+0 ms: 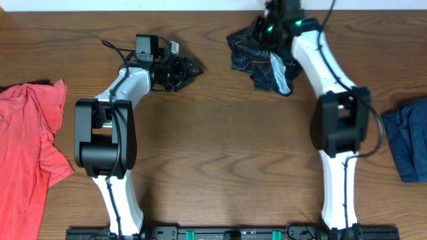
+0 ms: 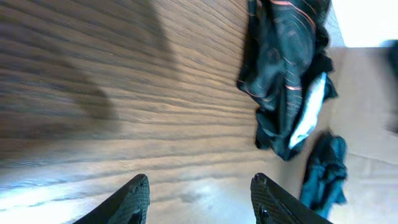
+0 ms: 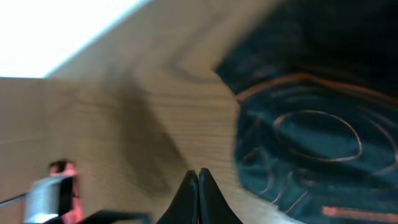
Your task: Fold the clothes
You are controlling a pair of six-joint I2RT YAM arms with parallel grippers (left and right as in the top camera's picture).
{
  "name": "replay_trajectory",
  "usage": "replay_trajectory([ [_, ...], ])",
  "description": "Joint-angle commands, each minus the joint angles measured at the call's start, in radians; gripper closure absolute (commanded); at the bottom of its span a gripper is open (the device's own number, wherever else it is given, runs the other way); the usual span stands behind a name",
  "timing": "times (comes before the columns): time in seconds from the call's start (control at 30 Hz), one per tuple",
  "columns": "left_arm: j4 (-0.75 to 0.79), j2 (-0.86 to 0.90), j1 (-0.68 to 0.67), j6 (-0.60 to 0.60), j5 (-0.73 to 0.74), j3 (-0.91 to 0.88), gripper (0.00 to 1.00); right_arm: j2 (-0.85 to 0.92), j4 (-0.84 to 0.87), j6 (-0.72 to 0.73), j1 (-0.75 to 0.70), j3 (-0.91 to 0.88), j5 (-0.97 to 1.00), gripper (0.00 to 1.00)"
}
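Wood-grain table [image 1: 220, 133] carries all items; both arms rise from bases at its near edge.

Left gripper [image 2: 202, 199]: fingers [image 2: 137, 199] are parted about halfway, with bare wood between them. It holds nothing and touches nothing. The left arm bends at the elbow on the left side, the forearm reaches far and right, and the wrist is low with the gripper pointing right towards the jersey, well apart from it.

Right gripper [image 3: 198, 194]: fingers [image 3: 186, 198] are pressed tip to tip with no cloth visible between them. The tips are above the far part of the jersey. The right arm stretches to the far edge, with the wrist above the far part of the heap.

Jersey [image 1: 261, 59]: a crumpled heap at far centre-right. Its long axis runs roughly from far left to near right, and a pale inner patch shows at the near-right end. Collar direction cannot be determined.

Red garment [image 1: 27, 133] lies at the left edge and blue garment [image 1: 412, 137] at the right edge.
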Motion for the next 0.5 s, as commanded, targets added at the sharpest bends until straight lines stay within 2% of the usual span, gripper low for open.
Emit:
replay_trajectory([
  [0.0,-0.006,-0.027,0.0,0.025,0.103,0.003,0.45,0.084,0.01,0.006,0.0,0.012,0.015,0.99],
  [0.27,-0.005,-0.029,0.0,0.025,0.121,0.003,0.45,0.166,0.079,0.051,0.004,0.012,0.015,0.99],
  [0.47,0.048,-0.03,0.008,0.023,0.121,0.003,0.45,0.179,-0.029,0.037,0.038,0.012,0.033,0.99],
])
